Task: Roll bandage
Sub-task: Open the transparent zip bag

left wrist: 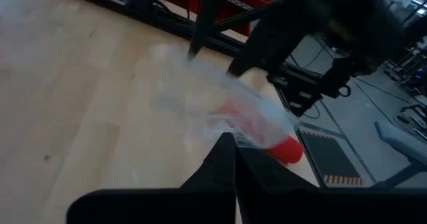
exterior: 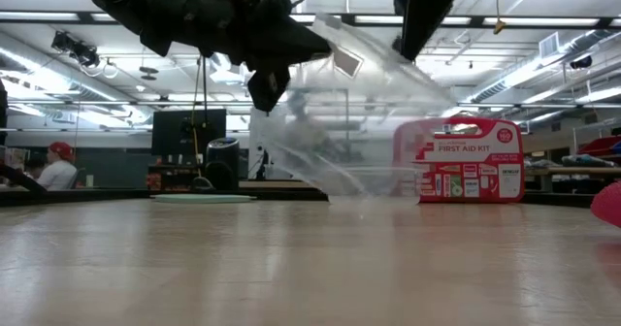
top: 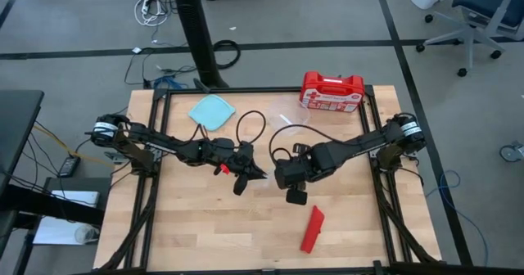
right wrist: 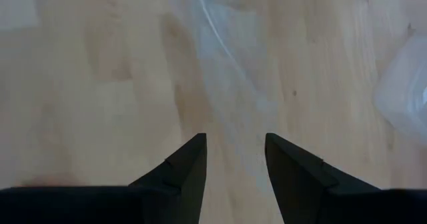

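My left tool (top: 246, 177) pinches a clear plastic bag (exterior: 340, 113) shut, lifted off the counter (top: 205, 234). My right tool (right wrist: 235, 159), half-open and empty, should pull the bag's mouth wide (slowly). The bandage (top: 312, 228) lies apart, still waiting.

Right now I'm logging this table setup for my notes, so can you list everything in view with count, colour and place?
bandage: one, bright red, lying on the table's near right part, apart from both arms.
first-aid case: one, red with white markings, at the table's far edge, right of centre.
cloth: one, pale teal, on the far left part of the table.
plastic bag: one, clear, hanging above the table at the centre, its edge pinched in the left claw.
table: one, light wood with a dark frame.
person: one, red cap, far off in the room behind.
left claw: shut on the plastic bag, at the table's centre.
right claw: open and empty, just right of centre, above bare wood.
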`<move>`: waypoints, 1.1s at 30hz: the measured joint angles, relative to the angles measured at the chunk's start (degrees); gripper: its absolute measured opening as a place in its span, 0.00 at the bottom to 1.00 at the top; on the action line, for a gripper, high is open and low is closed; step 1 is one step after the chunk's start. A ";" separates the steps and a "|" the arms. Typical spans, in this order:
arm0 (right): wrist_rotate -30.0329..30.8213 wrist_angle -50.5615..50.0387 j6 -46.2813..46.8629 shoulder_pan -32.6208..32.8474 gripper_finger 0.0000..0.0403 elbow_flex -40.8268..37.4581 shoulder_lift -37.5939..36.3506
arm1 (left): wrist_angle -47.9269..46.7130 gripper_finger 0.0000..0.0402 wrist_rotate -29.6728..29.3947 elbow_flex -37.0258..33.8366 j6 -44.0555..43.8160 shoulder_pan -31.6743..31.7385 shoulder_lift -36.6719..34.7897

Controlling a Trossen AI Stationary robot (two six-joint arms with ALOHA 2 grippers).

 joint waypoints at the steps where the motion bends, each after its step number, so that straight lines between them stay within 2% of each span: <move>1: -0.62 -1.11 -0.43 -0.22 0.37 1.22 0.00 | 0.03 0.00 0.27 0.00 -0.03 0.00 0.00; 6: -2.96 -5.93 -2.12 -1.39 0.37 5.19 -0.02 | 0.06 0.00 0.36 0.00 -0.01 0.00 0.00; 14: -4.97 0.11 -2.16 -0.60 0.37 5.35 0.32 | 0.25 0.00 0.21 0.00 0.39 0.00 0.00; 20: 3.65 3.21 0.71 2.42 0.37 5.30 0.50 | 0.23 0.00 0.17 0.00 0.36 0.00 0.00; 29: 16.02 6.58 -4.93 10.89 0.37 5.28 0.59 | 0.54 0.00 0.06 0.00 -0.05 0.00 0.00; 33: 19.93 6.91 -1.09 11.81 0.37 4.67 0.59 | 0.62 0.00 -0.03 0.00 -1.19 0.00 0.00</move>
